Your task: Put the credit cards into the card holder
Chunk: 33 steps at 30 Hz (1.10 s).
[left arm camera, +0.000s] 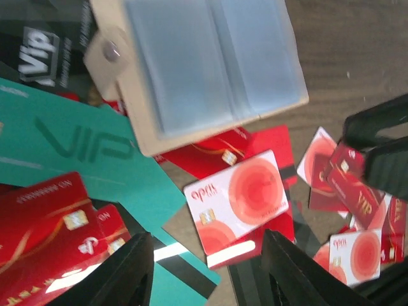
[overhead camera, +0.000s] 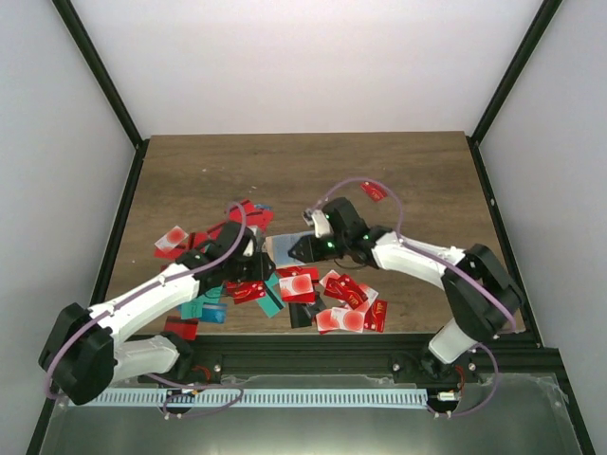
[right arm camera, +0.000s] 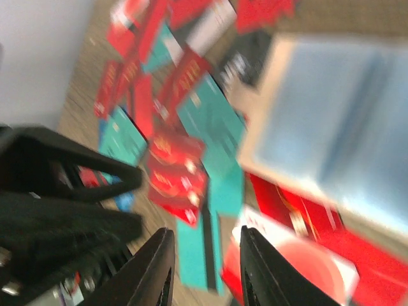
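Left gripper (left arm camera: 207, 275) apart, empty, above credit cards (left arm camera: 239, 197). Right gripper (right arm camera: 204, 271) narrowly apart, seemingly empty; blurred.

white arms (overhead camera: 142, 303), black joints, lilac cables (overhead camera: 375, 184), black end effectors (left arm camera: 207, 256).

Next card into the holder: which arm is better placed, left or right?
Left, likely. Its fingers stand open with a white-and-red card lying uncovered just ahead of them, near the open card holder. The right wrist view is blurred.
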### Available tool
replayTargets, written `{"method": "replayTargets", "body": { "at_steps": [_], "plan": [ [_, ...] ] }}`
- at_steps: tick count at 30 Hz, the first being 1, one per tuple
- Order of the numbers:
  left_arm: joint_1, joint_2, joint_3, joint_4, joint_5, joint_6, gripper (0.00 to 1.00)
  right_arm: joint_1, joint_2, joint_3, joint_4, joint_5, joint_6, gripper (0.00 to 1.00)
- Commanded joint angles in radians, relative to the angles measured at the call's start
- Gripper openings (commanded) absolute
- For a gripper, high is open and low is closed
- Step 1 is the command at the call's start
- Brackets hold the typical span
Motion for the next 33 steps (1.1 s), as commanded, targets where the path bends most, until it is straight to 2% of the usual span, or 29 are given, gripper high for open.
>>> {"method": "replayTargets", "body": {
  "at_steps": [1,5,10,18,24,33],
  "plan": [
    [-0.084,-0.002,-0.025,-0.022,-0.020,-0.051,0.50,0.004,-0.113,-0.166,-0.026,0.049,0.034,0.31],
    [-0.192,0.009,-0.039,0.013,-0.030,-0.076,0.51,0.004,-0.229,-0.269,-0.132,0.161,0.080,0.31],
    [-0.289,0.045,-0.045,0.129,0.002,-0.077,0.51,0.004,-0.357,-0.357,-0.321,0.295,0.195,0.33],
    [-0.392,0.237,0.035,0.309,0.062,-0.069,0.49,0.004,-0.622,-0.483,-0.472,0.240,0.311,0.34],
    [-0.427,0.384,0.147,0.324,0.071,-0.044,0.42,0.004,-0.740,-0.570,-0.531,0.218,0.371,0.35],
    [-0.435,0.522,0.238,0.327,0.090,-0.014,0.40,0.004,-0.838,-0.672,-0.537,0.164,0.466,0.39]
  ]
}}
